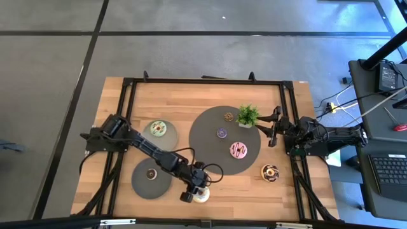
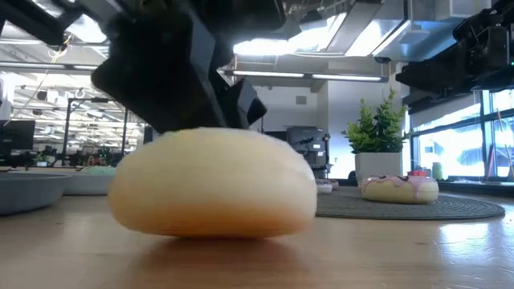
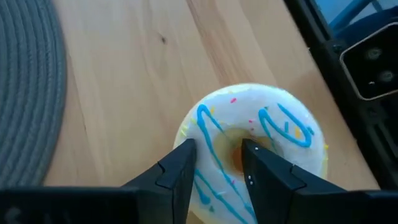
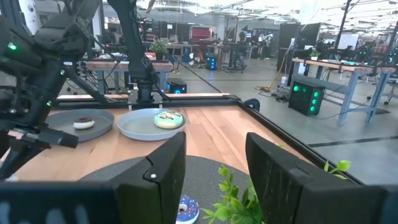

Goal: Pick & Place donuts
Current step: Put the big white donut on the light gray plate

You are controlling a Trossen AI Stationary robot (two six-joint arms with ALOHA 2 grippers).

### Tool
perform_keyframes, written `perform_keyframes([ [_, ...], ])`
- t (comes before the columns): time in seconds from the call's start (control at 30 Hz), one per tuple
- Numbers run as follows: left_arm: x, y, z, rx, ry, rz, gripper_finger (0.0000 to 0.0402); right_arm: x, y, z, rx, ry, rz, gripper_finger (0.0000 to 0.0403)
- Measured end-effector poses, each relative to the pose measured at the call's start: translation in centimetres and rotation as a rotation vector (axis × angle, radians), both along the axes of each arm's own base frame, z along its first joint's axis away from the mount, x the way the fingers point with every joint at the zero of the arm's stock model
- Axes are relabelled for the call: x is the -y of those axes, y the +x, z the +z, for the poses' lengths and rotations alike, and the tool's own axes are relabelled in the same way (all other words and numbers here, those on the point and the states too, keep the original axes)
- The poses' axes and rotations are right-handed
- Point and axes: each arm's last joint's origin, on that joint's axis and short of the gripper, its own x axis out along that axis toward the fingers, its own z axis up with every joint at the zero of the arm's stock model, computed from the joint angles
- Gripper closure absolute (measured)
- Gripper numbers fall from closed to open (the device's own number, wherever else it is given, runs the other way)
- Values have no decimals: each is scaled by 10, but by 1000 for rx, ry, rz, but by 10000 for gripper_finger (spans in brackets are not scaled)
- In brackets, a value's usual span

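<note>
A cream donut with blue icing lines lies flat on the wood near the table's front edge. My left gripper slants down over it and is open. One finger stands in the hole and the other outside the rim. A pale-green donut lies on a grey plate, and a small brown one on a second plate. A pink donut, a tiny purple one and a tiny brown one lie on the big grey mat. My right gripper waits open at the right. My left gripper straddles the far part of the cream donut's ring, slanting down from the table's left. One fingertip is at the hole and the other is at the outer rim. I cannot tell whether they touch it. The donut sits flat on the table.
A chocolate-sprinkled donut lies on the wood at the right front. A small potted plant stands on the mat's far right part. A black frame runs around the tabletop. Bare wood lies between the two plates and the mat.
</note>
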Motion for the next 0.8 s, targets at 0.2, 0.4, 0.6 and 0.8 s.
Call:
perform_keyframes([
  [0.2, -4, -3, 0, 8, 125, 15, 271, 0, 0, 0, 0, -1, 0, 234],
  [0.4, -6, -4, -3, -31, 112, 65, 271, 0, 0, 0, 0, 1, 0, 234],
  [0.6, -4, -3, -3, -45, 44, 146, 273, 0, 0, 0, 1, 2, 0, 234],
  [0.8, -4, -3, -3, -50, 32, 160, 270, 0, 0, 0, 1, 3, 0, 234],
])
